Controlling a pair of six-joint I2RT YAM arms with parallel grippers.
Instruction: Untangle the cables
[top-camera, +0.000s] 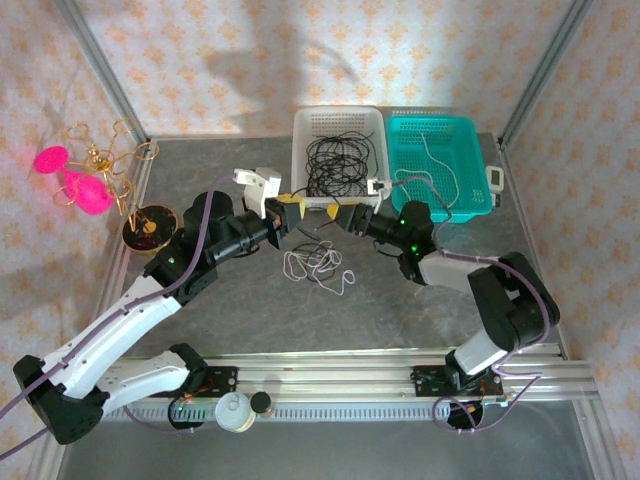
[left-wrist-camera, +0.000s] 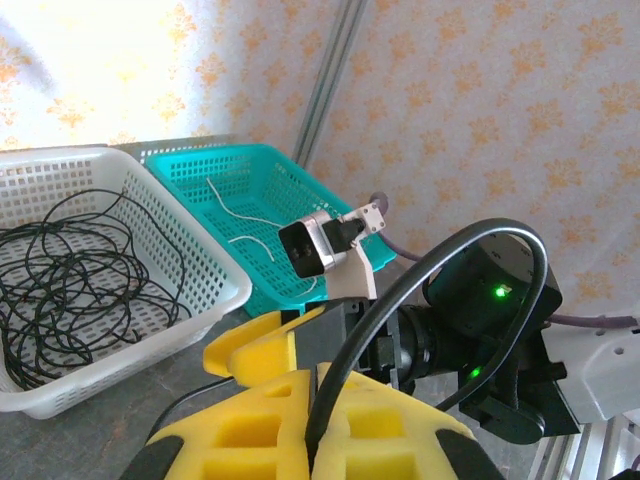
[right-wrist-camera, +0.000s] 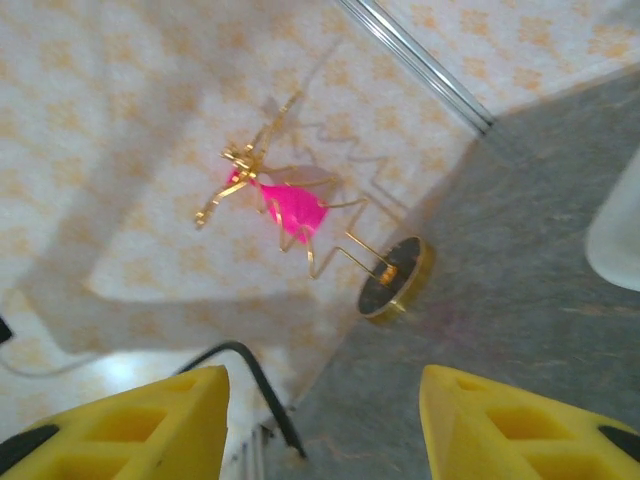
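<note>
The left gripper (top-camera: 287, 213) is clamped on a thin black cable (left-wrist-camera: 488, 231). In the left wrist view its yellow foam-padded fingers (left-wrist-camera: 250, 350) are pressed together around the cord, which rises from between them in a stiff arch towards the right arm. The right gripper (top-camera: 335, 217) faces it from just beside, over the middle of the grey bench (top-camera: 400, 320). Its yellow fingers (right-wrist-camera: 500, 420) stand apart. In the right wrist view a piece of black cord (right-wrist-camera: 262, 385) curves up close to the finger at the left edge (whether it touches that finger I cannot tell).

Just in front of the two grippers a bundle of thin white cable loops (top-camera: 318, 264) lies loose on the bench. At the far side a white slotted plastic basket (top-camera: 300, 150) holds a tangle of wiry black cables (top-camera: 340, 162). Touching its right wall is a teal slotted plastic basket (top-camera: 480, 170) with a single white cord (top-camera: 440, 170) in it.

Well apart at the far left stands a gold wire ornament with bright pink pom-poms (top-camera: 100, 185) on a round dark base.
</note>
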